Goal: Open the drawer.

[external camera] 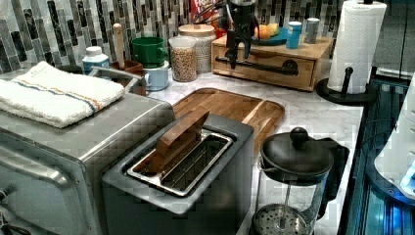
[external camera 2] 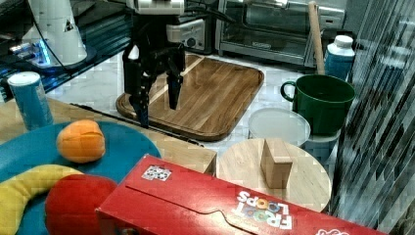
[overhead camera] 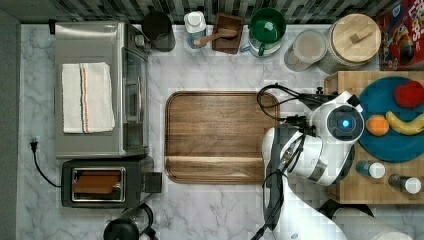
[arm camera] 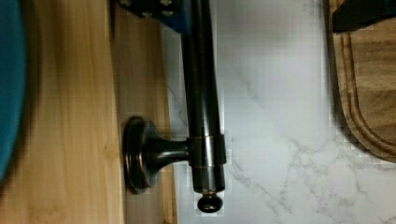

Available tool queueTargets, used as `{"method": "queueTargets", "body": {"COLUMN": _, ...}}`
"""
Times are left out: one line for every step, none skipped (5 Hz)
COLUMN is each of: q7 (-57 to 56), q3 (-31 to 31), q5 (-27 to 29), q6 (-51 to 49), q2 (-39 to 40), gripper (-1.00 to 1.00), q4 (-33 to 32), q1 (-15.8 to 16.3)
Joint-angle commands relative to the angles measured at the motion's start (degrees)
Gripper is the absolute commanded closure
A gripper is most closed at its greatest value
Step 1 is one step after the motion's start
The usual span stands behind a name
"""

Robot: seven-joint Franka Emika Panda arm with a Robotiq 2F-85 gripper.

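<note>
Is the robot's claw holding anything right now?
No, nothing. The gripper is open, its fingers spread apart at the black bar handle of the drawer, not yet squeezed on it.

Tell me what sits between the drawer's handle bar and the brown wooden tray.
Nothing: in the wrist view, bare marble counter separates the handle bar from the wooden tray.
</note>
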Motion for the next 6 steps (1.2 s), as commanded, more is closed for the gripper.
{"method": "queueTargets", "body": {"q7": 2.79, "q3": -2.15, "q5": -4.47, "q6": 7.50, "q2": -0.19, "gripper": -1.00, "q4": -1.70, "q1": 0.09}}
{"method": "queueTargets", "body": {"q7": 2.63, "q3": -1.61, "q5": -3.70, "q6": 5.88, "q2": 1.41, "gripper": -1.00, "q4": -0.33, "q1": 0.72}}
{"method": "queueTargets", "body": {"q7": 3.70, "q3": -0.43, "q5": -3.71, "q6": 5.58, "q2": 3.99, "gripper": -1.00, "q4": 1.39, "q1": 0.48}}
{"method": "queueTargets", "body": {"q7": 4.83, "q3": -1.82, "q5": -5.06, "q6": 4.42, "q2": 4.61, "gripper": -1.00, "q4": 2.11, "q1": 1.83}}
{"method": "queueTargets", "body": {"q7": 2.36, "q3": -1.46, "q5": -5.04, "q6": 0.28, "q2": 2.43, "gripper": -1.00, "q4": 1.62, "q1": 1.88}}
{"method": "queueTargets", "body": {"q7": 2.09, "q3": -0.08, "q5": -4.39, "q6": -1.43, "q2": 1.08, "gripper": -1.00, "q4": 0.23, "q1": 3.05}}
